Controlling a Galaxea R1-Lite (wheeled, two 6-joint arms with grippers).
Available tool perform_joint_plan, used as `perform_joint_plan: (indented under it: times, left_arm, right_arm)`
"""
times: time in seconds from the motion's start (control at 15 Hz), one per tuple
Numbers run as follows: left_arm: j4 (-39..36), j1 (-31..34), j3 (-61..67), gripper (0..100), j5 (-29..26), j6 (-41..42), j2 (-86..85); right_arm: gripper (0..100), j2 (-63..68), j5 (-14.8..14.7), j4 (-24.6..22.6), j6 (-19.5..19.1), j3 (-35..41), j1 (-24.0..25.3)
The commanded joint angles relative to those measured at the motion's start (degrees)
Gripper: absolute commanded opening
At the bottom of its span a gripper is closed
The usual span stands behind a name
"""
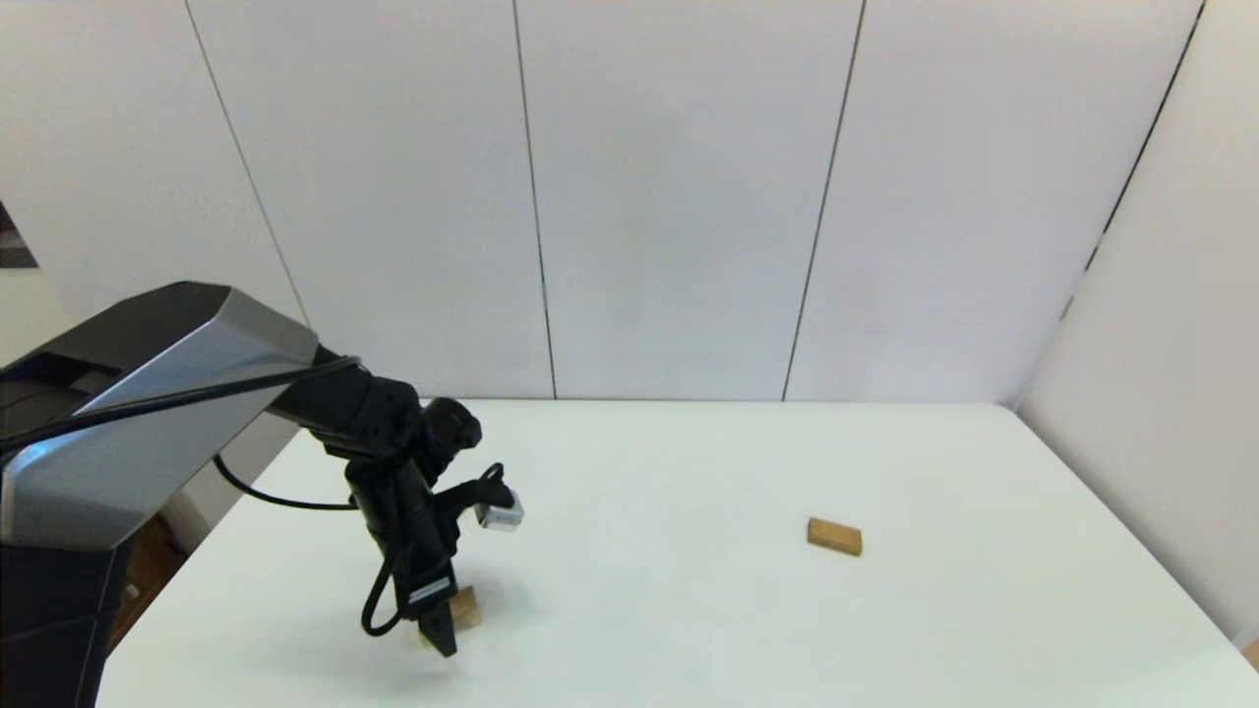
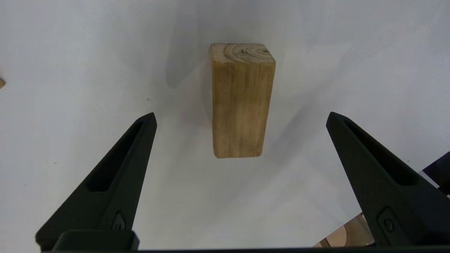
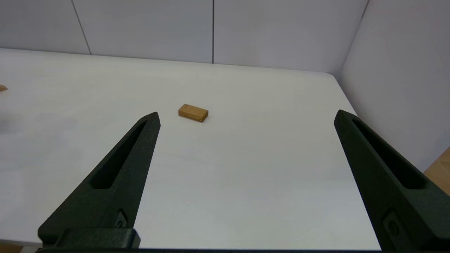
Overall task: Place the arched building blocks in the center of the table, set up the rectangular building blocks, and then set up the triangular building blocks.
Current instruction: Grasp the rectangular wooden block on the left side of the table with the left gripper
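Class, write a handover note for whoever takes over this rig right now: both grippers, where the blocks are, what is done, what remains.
Grippers: left gripper open, poised over the chunky tan wooden arched block, not gripping it. The right gripper is open, parked and empty.
Things: the arched block lies near the left front of the white table. The flat tan wooden rectangular slab lies flat, right of centre. The small triangular wedge is not clearly seen.
Done: nothing.
Left: move the arched block to the centre, then set up the slab and the wedge.
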Motion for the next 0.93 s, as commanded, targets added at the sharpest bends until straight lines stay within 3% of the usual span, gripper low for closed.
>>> perform_joint_plan:
  times: [0.07,0.87,0.93]
  left_arm:
    - [0.16,-0.06,-0.96,100,-0.05,0.24,1.44]
    - [-1.33,0.03,-1.58,100,-0.23,0.32,3.55]
    - [-1.33,0.03,-1.58,0,-0.32,0.41,3.55]
  right_arm:
    - [100,0.07,0.1,-0.02,-0.06,0.0,0.0]
    - [100,0.07,0.1,-0.02,0.03,0.0,0.0]
    - [100,0.07,0.01,-0.02,-0.06,0.0,0.0]
